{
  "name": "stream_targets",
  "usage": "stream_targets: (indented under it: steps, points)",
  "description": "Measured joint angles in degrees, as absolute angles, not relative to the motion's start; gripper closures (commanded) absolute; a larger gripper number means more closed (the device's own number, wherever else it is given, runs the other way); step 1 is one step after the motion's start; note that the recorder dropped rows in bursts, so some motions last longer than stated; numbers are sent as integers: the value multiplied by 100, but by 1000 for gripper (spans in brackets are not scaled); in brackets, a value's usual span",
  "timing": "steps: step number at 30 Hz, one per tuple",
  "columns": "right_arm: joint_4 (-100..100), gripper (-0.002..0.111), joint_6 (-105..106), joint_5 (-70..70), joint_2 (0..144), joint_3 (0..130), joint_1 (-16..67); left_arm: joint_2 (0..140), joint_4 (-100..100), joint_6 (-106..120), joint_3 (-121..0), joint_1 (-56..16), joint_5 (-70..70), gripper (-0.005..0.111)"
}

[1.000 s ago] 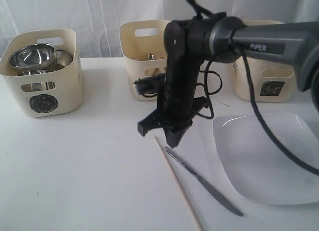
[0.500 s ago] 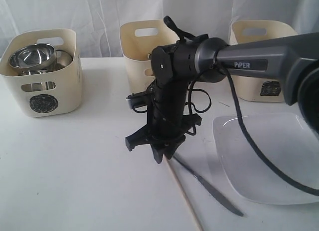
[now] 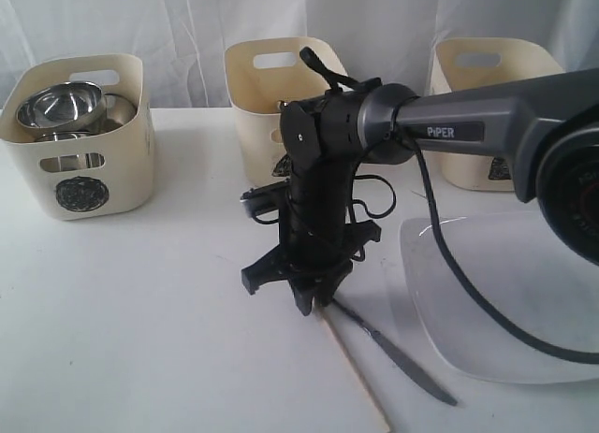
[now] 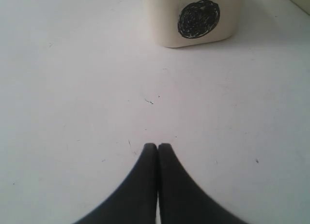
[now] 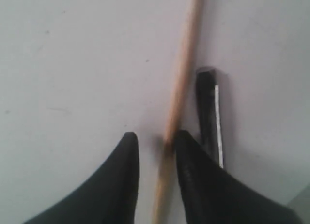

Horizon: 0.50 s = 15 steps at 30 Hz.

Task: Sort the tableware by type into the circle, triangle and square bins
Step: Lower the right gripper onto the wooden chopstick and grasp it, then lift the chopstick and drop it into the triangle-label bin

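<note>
The right pincer (image 5: pixel 154 137) had dropped to the desk (image 3: pixel 140 311) with its jaws now apart, straddling the wooden chopstick (image 5: pixel 186 64) that lay just beside the steel knife (image 5: pixel 209 112). It looked ready to close. The left pincer (image 4: pixel 157 146) sat together, empty.

- The chopstick (image 3: pixel 360 382) runs off the bottom edge, and its far end is lost behind the right gripper (image 3: pixel 314 300).
- The arm hides most of the middle bin's (image 3: pixel 255 87) contents.
- The plate (image 3: pixel 496 302) is cut by the right edge.

Your right gripper (image 3: pixel 314 300) points straight down at centre frame, jaws parted; your left gripper (image 4: pixel 157 147) sits pinched closed.
</note>
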State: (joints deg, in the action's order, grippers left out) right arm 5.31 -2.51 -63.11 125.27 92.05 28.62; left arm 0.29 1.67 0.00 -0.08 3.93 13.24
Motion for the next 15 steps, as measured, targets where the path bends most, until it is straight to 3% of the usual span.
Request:
stream_targets:
  steps: [7,12,15]
  points:
    - [109,83,-251,-6223,12608,9205,2862,29,167,0,-8,393,1324,106]
    - [58,108,-262,-6254,12665,9240,2862,29,167,0,-8,393,1324,106]
    - [54,108,-282,-6254,12678,9262,2862,29,167,0,-8,393,1324,106]
